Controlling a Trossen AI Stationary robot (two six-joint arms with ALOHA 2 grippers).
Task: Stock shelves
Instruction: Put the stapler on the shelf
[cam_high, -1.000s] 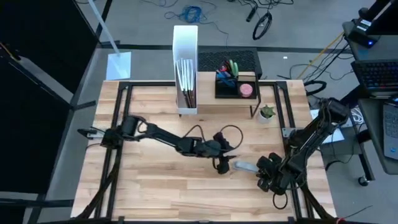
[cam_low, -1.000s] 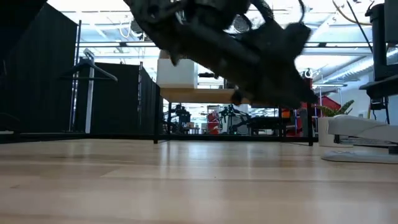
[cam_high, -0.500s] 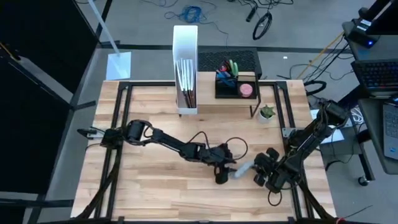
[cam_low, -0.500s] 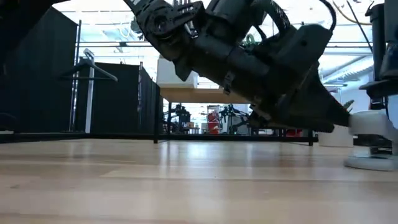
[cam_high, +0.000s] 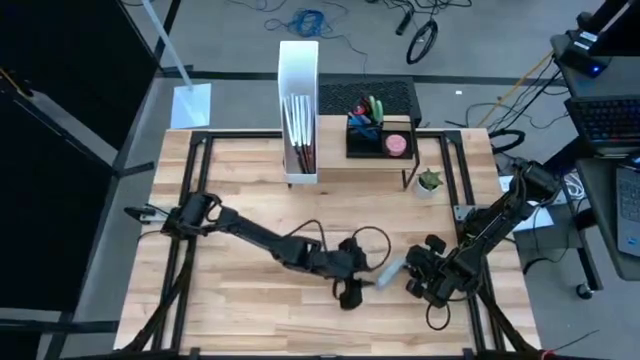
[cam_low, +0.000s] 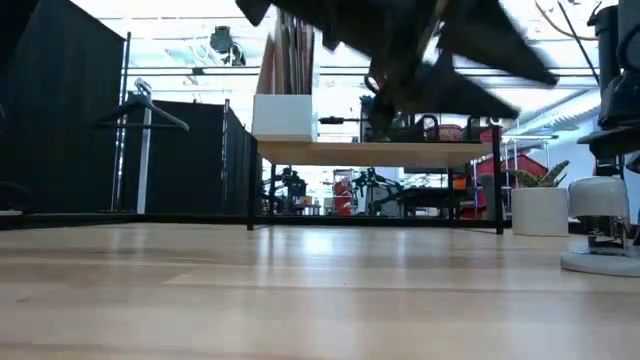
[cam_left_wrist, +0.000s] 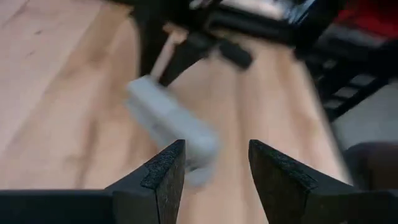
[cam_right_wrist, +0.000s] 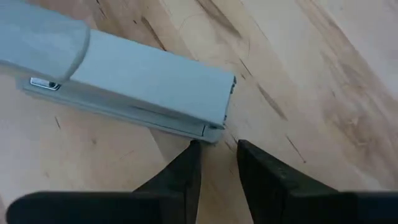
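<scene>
The shelves (cam_high: 385, 163), a light-wood riser on thin black legs, sit upper centre and already hold an organizer tray (cam_high: 380, 133). Lower right, a smooth grey boxy stapler (cam_high: 390, 271) lies unstocked between the open-fingered left gripper (cam_high: 362, 283) and the right gripper (cam_high: 415, 279), its fingers narrowly parted.

white file box (cam_high: 298, 80), small potted plant (cam_high: 430, 181), pink tape (cam_high: 397, 144)

A dark arm (cam_low: 420, 50) blurs above the shelves (cam_low: 375, 152).
</scene>
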